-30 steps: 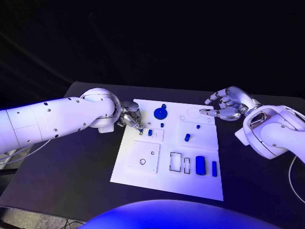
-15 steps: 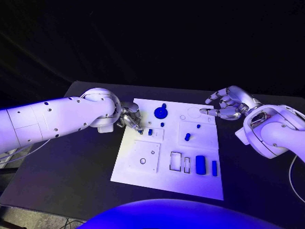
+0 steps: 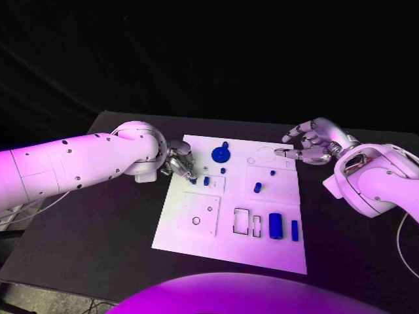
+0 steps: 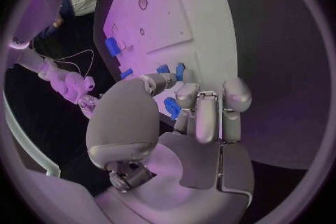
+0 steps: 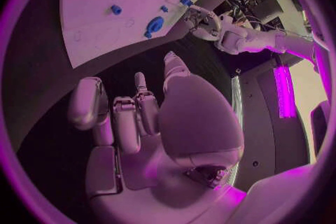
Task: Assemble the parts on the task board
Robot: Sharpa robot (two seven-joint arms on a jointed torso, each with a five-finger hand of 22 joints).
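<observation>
The board [image 3: 230, 226] lies mid-table, with blue parts spread over it: a round disc [image 3: 220, 155] near the far edge, a peg [image 3: 258, 188] in the middle, a block [image 3: 275, 226] toward the near edge. The left hand [image 3: 181, 163] is held at the board's left edge, and a small part [image 4: 172, 107] appears to be pinched in its fingertips; a slow, vertical lowering into the nearest recess is advised. The right hand [image 3: 310, 145] is kept off the far right corner, fingers curled loosely apart, nothing held.

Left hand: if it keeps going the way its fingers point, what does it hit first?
Probably the small blue part at the task board's near-left edge; the left hand's fingertips sit right by it. Whether they touch it, I cannot tell.
</observation>
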